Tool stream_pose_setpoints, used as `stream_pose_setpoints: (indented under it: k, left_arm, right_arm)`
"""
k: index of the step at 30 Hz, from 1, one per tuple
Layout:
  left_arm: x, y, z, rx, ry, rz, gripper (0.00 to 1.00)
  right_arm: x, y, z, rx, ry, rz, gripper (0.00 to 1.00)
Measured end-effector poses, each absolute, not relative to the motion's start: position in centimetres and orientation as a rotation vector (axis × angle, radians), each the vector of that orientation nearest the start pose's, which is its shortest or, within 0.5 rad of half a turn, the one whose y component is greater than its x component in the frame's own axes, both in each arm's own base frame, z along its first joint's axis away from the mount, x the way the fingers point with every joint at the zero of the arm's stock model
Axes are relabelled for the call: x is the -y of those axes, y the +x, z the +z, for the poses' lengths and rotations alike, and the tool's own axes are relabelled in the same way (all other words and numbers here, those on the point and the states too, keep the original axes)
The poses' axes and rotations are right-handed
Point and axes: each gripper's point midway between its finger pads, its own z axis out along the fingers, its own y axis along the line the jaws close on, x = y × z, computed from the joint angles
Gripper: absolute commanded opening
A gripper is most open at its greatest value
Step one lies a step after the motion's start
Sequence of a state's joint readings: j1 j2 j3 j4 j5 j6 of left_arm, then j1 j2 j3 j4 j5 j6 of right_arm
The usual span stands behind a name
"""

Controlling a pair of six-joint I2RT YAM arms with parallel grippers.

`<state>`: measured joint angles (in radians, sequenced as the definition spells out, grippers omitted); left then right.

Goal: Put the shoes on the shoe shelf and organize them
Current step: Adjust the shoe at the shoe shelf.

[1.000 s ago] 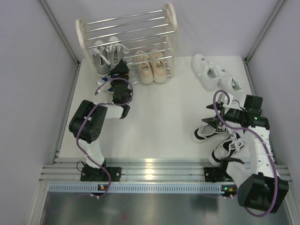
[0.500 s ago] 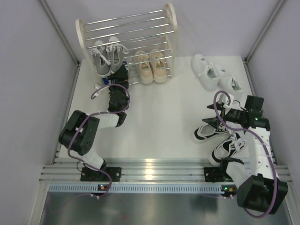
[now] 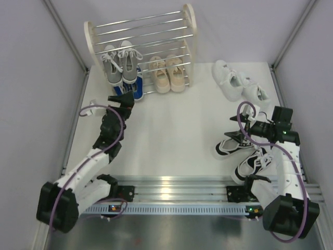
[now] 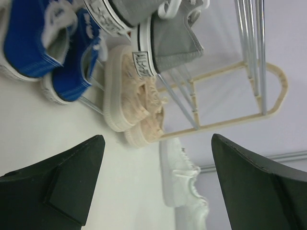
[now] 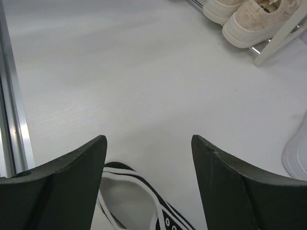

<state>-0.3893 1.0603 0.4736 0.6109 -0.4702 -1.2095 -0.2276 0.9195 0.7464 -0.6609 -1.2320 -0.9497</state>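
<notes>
The shoe shelf [image 3: 91, 37] stands at the back left. It holds grey shoes [image 3: 120, 62], beige shoes [image 3: 167, 74] and, low under the grey pair, blue shoes [image 3: 130, 90]. My left gripper [image 3: 123, 100] hangs open just in front of the blue shoes [image 4: 41, 40], with nothing between its fingers [image 4: 76, 167]. White shoes [image 3: 237, 83] lie on the table at the right. Nearer, two black-and-white shoes [image 3: 235, 147] lie side by side. My right gripper [image 3: 237, 136] is open above the heel opening of one black-and-white shoe [image 5: 139, 206].
Grey walls close in the white table [image 3: 177, 130] on three sides. An aluminium rail [image 3: 166, 187] runs along the near edge. In the left wrist view the shelf's cream side panel [image 4: 230, 122] and two white shoes [image 4: 184, 179] lie beyond the beige pair [image 4: 134, 100].
My left arm has drawn back from the shelf toward the near left, uncovering the blue shoes on the low tier. The right arm has stayed put.
</notes>
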Motion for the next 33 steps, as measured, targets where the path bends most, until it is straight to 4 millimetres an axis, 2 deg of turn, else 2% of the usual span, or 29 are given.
stream_pose_setpoints:
  k: [3,7,10,12,13,14,18,21,24,25,27,30,33]
  left_arm:
    - [7.1,34.6,25.3,-1.384,-0.909,-0.714,0.98]
    - [2.2,32.9,26.0,-1.522,-0.781,-0.364,0.98]
    - [-0.3,31.9,27.0,-1.61,-0.67,-0.15,0.99]
    - [-0.9,31.3,27.3,-1.664,-0.593,-0.064,0.99]
    - [-1.1,31.0,27.2,-1.689,-0.558,-0.028,0.99]
    - [-1.2,30.6,27.0,-1.717,-0.521,0.004,0.99]
    - [-1.5,29.1,26.2,-1.789,-0.421,0.075,0.99]
    - [-1.2,28.7,26.4,-1.796,-0.385,0.061,0.98]
    - [0.5,29.9,26.4,-1.82,-0.36,-0.045,0.89]
    - [1.3,30.7,26.4,-1.834,-0.363,-0.09,0.81]
    - [3.0,33.0,26.3,-1.854,-0.371,-0.187,0.73]
    - [4.4,36.6,24.9,-1.901,-0.435,-0.256,0.67]
    - [4.6,38.9,23.8,-1.919,-0.538,-0.271,0.67]
  right_arm:
    - [-10.4,23.3,20.2,-1.519,-1.099,0.68,0.74]
    - [-10.4,23.2,20.2,-1.531,-1.089,0.689,0.77]
    - [-10.3,23.2,20.2,-1.557,-1.061,0.703,0.8]
    - [-10.2,23.5,20.1,-1.587,-1.035,0.711,0.85]
    - [-10.1,23.7,20.1,-1.604,-1.022,0.712,0.9]
    - [-9.9,24.0,20.1,-1.627,-1.005,0.717,0.99]
    - [-9.3,25.1,20.2,-1.678,-0.972,0.708,0.99]
    - [-9.1,25.4,20.0,-1.703,-0.949,0.71,1.0]
    - [-9.0,25.8,19.9,-1.73,-0.916,0.716,0.99]
    - [-8.9,25.9,19.9,-1.733,-0.911,0.717,0.99]
    - [-8.9,26.0,20.0,-1.733,-0.904,0.718,1.0]
    - [-8.9,26.1,20.3,-1.72,-0.903,0.706,1.0]
    - [-9.0,25.9,20.5,-1.701,-0.908,0.693,1.0]
